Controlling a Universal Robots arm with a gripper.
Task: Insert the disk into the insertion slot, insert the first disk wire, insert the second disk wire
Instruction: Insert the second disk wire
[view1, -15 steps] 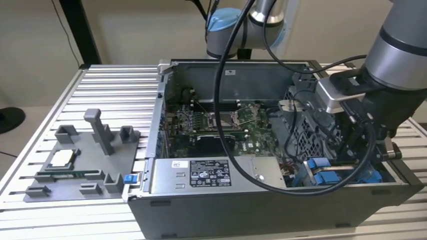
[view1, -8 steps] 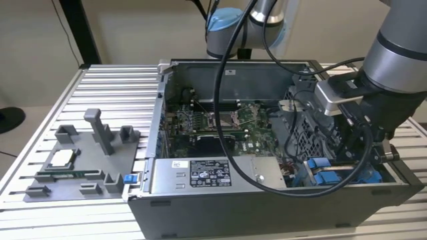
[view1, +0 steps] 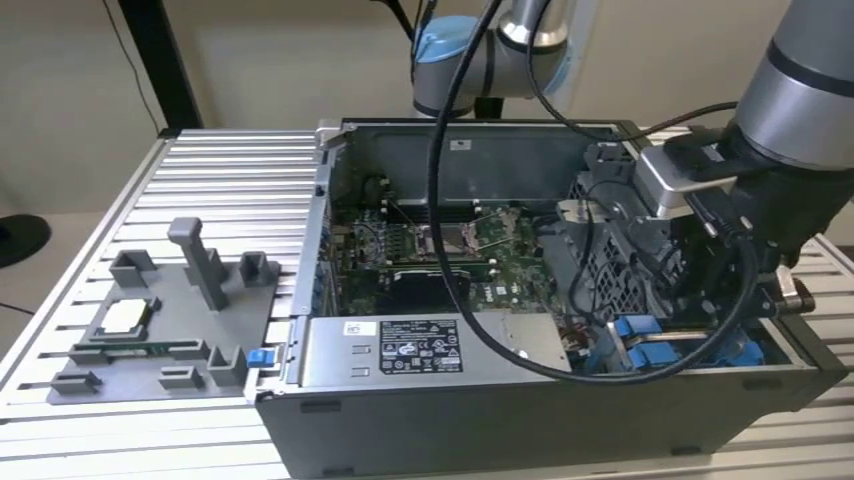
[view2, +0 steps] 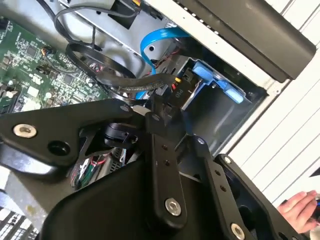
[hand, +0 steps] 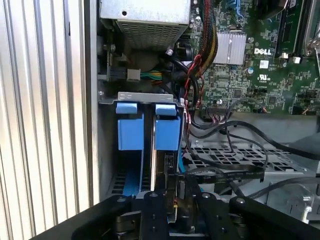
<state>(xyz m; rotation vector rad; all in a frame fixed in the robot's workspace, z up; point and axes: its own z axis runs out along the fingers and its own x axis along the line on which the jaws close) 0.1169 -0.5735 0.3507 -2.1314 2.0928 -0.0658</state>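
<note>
My end effector (view2: 159, 116) is closed on a black wire connector (view2: 165, 102), held at the rear of the disk (hand: 159, 131), which already sits in the insertion slot (hand: 145, 97) at the case's front corner. I judge a wire-insertion step is in hand; which wire, I cannot tell. Seating it calls for square alignment and a gentle, straight push.

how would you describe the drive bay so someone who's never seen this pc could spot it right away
Start at the open grey computer case on the slatted metal table. Go to its front corner on the exterior view's right, past the labelled grey power-supply box, where the arm's pincer reaches in. The insertion slot is the bay with bright blue plastic fittings standing side by side, unlike the green motherboard.
</note>
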